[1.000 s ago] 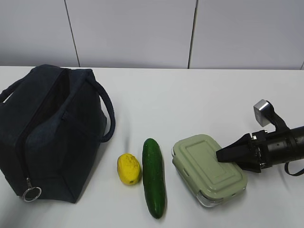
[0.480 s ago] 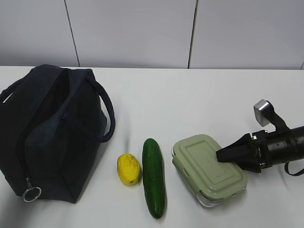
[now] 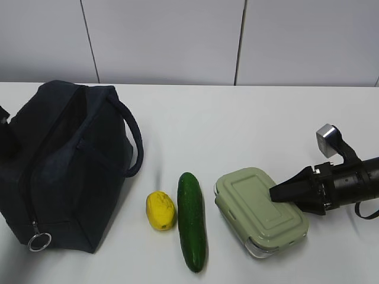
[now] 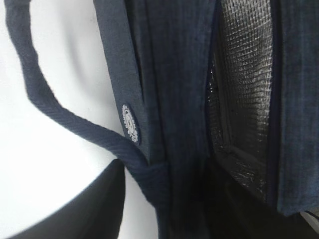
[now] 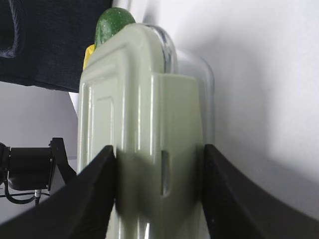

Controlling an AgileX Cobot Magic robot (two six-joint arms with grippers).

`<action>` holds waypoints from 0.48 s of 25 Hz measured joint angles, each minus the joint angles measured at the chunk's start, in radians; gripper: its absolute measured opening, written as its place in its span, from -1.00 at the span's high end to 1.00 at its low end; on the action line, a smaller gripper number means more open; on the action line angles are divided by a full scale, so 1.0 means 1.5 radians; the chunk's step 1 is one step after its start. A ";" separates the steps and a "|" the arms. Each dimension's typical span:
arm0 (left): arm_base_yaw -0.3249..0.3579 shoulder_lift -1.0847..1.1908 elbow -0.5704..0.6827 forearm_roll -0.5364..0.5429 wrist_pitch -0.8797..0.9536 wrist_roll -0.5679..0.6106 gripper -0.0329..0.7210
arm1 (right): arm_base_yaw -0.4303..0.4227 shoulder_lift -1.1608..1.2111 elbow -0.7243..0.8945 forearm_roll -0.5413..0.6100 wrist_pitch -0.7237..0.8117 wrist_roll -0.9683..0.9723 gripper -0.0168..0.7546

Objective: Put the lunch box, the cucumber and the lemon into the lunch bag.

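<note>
The bag (image 3: 65, 165) sits on the left side of the white table (image 3: 237, 118); it is dark blue and stands up, with one handle (image 3: 133, 139) looping out to its right; a metal ring (image 3: 39, 241) hangs from the zip at its front corner. In the left wrist view the bag's top is open and the shiny silver lining (image 4: 244, 74) shows inside; a small round white logo (image 4: 130, 123) sits on the blue cloth just beside where a handle joins. The left gripper is hard to see; only a dark bit shows at the left edge by the bag, and I cannot tell if it is open or shut, or if it has hold of anything.

The lemon (image 3: 161, 210) lies just right of the bag; the cucumber (image 3: 192, 220) lies just beside the lemon, its long side pointing away from us; the box (image 3: 260, 210) with the green lid lies to the right of the cucumber, a little apart.

The right gripper (image 3: 278, 193) comes in low from the right; its two black fingers (image 5: 94, 194) sit one on each side of the box's end, pressed against the lid; it has the box squeezed between them; the box rests flat on the table.
</note>
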 joint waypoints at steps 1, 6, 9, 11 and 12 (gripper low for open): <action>0.000 0.008 0.000 0.003 -0.003 0.000 0.00 | 0.000 0.000 0.000 0.000 0.000 0.000 -0.05; 0.000 0.032 0.000 0.011 -0.007 0.002 0.27 | 0.000 0.000 0.000 0.000 0.000 0.003 -0.05; 0.000 0.033 -0.001 0.013 -0.010 0.002 0.72 | 0.000 0.000 0.000 0.001 0.000 0.011 -0.05; 0.000 0.033 -0.001 0.017 -0.012 0.003 0.85 | 0.000 0.000 0.000 0.003 0.000 0.014 -0.05; 0.000 0.033 -0.003 0.019 -0.013 0.003 0.87 | 0.000 0.000 0.000 0.004 0.000 0.015 -0.05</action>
